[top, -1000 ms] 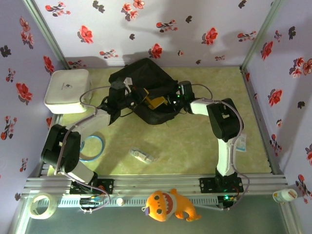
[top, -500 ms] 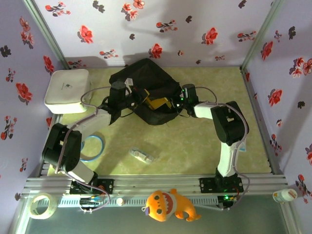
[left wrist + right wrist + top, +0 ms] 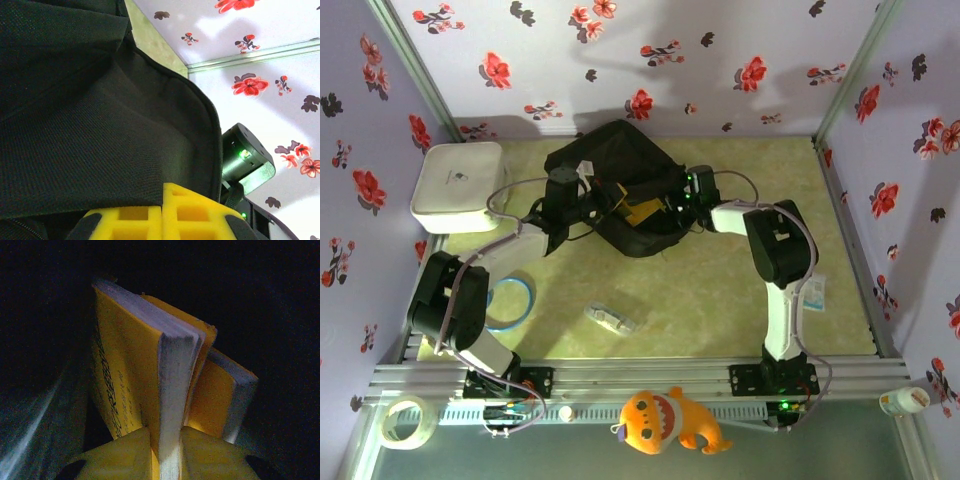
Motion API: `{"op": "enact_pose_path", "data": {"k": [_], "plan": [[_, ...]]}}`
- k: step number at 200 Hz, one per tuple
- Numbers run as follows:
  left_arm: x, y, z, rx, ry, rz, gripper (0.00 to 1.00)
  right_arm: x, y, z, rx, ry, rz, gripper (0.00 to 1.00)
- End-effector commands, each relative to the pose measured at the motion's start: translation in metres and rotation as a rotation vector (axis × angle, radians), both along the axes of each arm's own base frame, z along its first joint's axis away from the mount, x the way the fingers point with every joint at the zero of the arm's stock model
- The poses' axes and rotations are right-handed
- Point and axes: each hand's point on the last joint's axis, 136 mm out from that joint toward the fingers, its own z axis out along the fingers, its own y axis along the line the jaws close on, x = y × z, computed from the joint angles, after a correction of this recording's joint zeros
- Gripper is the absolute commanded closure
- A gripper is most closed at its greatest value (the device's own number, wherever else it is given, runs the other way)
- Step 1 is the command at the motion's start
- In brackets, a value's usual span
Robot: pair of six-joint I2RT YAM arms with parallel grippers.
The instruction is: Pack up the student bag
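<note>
The student bag (image 3: 620, 160), a black fabric backpack, lies open at the back middle of the table. My left gripper (image 3: 601, 194) is at its opening from the left. In the left wrist view the left gripper (image 3: 162, 199) is shut, with the bag's black fabric (image 3: 100, 140) pinched at the tips. My right gripper (image 3: 672, 206) reaches into the opening from the right. Inside the dark bag the right gripper (image 3: 167, 452) is closing on the page edge of a yellow book (image 3: 127, 375), which stands upright. A second yellow book (image 3: 222, 392) stands just behind it. The yellow book (image 3: 642, 210) shows in the opening.
A white hard case (image 3: 457, 185) sits at the back left. A blue tape ring (image 3: 508, 303) lies by the left arm, and a small wrapped item (image 3: 610, 320) at the front middle. On the front rail are an orange plush (image 3: 670, 420), a tape roll (image 3: 405, 420) and a small bottle (image 3: 905, 400).
The right gripper drew back a little to the right, then moved in toward the bag opening again and its jaws narrowed on the book. The left arm held still.
</note>
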Motion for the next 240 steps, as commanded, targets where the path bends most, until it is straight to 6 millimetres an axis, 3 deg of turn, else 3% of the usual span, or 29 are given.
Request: {"op": "enact_pose_path", "data": {"k": [1, 37, 74, 90, 120, 146, 175, 186, 240], "plan": [[0.005, -0.005, 0.018, -0.032, -0.057, -0.019, 1.0, 0.014, 0.013, 0.015, 0.037, -0.07, 0.017, 0.83], [0.005, -0.004, 0.018, -0.025, -0.056, -0.02, 1.0, 0.005, -0.001, 0.028, 0.055, -0.084, -0.019, 0.77], [0.006, -0.001, 0.009, -0.007, -0.035, -0.018, 1.0, -0.024, -0.035, 0.064, 0.056, -0.137, -0.082, 0.67], [0.006, -0.001, 0.006, -0.001, -0.027, -0.018, 1.0, -0.038, -0.052, 0.071, 0.023, -0.135, -0.115, 0.65], [0.005, -0.001, 0.0, 0.017, -0.012, -0.024, 1.0, -0.068, -0.091, 0.063, -0.118, -0.086, -0.194, 0.61], [0.001, 0.001, -0.004, 0.045, 0.002, -0.032, 0.83, -0.089, -0.127, 0.064, -0.289, -0.069, -0.268, 0.58], [-0.003, 0.016, -0.003, 0.104, -0.004, -0.029, 0.58, -0.098, -0.148, 0.088, -0.404, -0.123, -0.296, 0.5], [-0.003, 0.028, 0.0, 0.129, -0.011, -0.012, 0.48, -0.1, -0.151, 0.095, -0.432, -0.131, -0.29, 0.46], [-0.008, 0.113, -0.009, 0.346, -0.002, 0.158, 0.22, -0.103, -0.151, 0.112, -0.468, -0.167, -0.265, 0.37]]}}
